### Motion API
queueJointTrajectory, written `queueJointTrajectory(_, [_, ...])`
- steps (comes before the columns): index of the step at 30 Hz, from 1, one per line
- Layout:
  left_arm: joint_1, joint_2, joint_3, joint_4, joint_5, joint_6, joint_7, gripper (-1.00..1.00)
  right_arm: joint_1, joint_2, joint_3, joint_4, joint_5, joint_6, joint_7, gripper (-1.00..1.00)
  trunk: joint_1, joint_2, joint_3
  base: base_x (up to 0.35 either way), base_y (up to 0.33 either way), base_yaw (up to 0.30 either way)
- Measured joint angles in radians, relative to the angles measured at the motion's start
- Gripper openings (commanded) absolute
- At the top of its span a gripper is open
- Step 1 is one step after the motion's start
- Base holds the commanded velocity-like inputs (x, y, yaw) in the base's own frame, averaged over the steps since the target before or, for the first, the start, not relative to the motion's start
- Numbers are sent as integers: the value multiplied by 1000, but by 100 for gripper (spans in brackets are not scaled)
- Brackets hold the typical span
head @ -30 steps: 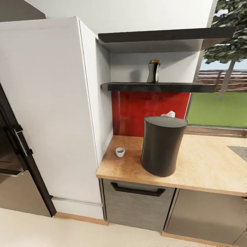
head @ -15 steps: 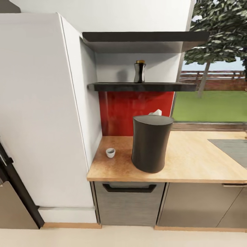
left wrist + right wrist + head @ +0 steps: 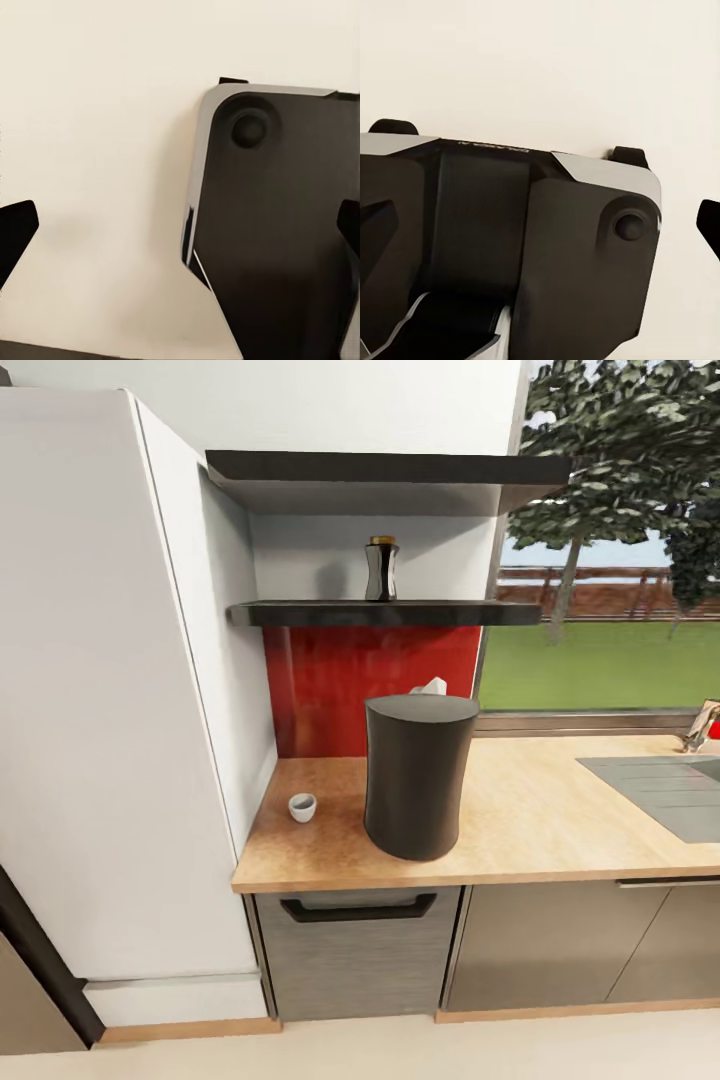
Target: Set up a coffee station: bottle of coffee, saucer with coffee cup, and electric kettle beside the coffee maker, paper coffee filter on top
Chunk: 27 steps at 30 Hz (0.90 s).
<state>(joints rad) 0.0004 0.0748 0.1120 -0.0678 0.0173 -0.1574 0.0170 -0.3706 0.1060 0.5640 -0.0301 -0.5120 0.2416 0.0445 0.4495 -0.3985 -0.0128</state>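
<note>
Kitchen: pale wooden countertop [image 3: 560, 810] with a red wall panel [image 3: 340, 680] behind it, a tall white cupboard [image 3: 100, 690] on one side and a window [image 3: 610, 560] looking out on grass and trees
Bottle place: small dark bottle of coffee with a gold cap [image 3: 380, 569] stands upright on the lower dark wall shelf [image 3: 300, 614], high above the counter
Bottle look: thin in the middle, wider at top and bottom, shiny
Bottle feel: looks small and light, hard and maybe slippery; it could tip easily, so the thin middle seems the best place to hold it
Coffee maker: big dark round coffee maker [image 3: 418, 775] sits on the counter, right under the shelf
Filter: a bit of white paper [image 3: 430, 686] peeks out behind its top; it may be the filter, too hidden to say
Cup: little white coffee cup [image 3: 302, 807] sits near the coffee maker, not touching
Left gripper [image 3: 180, 240]: black tips far apart, holding nothing
Right gripper [image 3: 540, 232]: black tips far apart, holding nothing
</note>
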Motion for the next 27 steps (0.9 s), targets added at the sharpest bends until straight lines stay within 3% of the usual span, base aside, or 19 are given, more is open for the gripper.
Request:
queueJointTrajectory(3, [-6,-1,-2,-24,-30,2,0,100,0,0,0,0,0,0,0,100,0,0,0,0,0,-2])
queueJointTrajectory(8, [-13,-15,-2,-137,-164,3,-4,100,0,-1,0,0,0,0,0,100,0,0,0,0,0,0])
queueJointTrajectory(11, [-16,-26,-1,-259,-206,3,-12,100,0,-4,4,2,4,0,-1,100,0,0,0,0,0,0])
queueJointTrajectory(14, [-26,-29,-3,-345,-211,3,-28,100,0,-14,5,4,8,1,-1,100,0,0,0,0,0,0])
queueJointTrajectory(17, [-50,-32,-5,-471,-214,7,-90,100,0,-21,6,3,9,1,0,100,0,0,0,0,0,0])
queueJointTrajectory(23, [-103,-45,-3,-639,-214,18,-191,100,0,-22,6,1,8,0,0,100,0,0,0,0,0,0])
queueJointTrajectory(27, [-126,-60,-62,-786,-215,51,-223,100,0,-18,6,0,6,0,0,100,0,0,0,0,0,0])
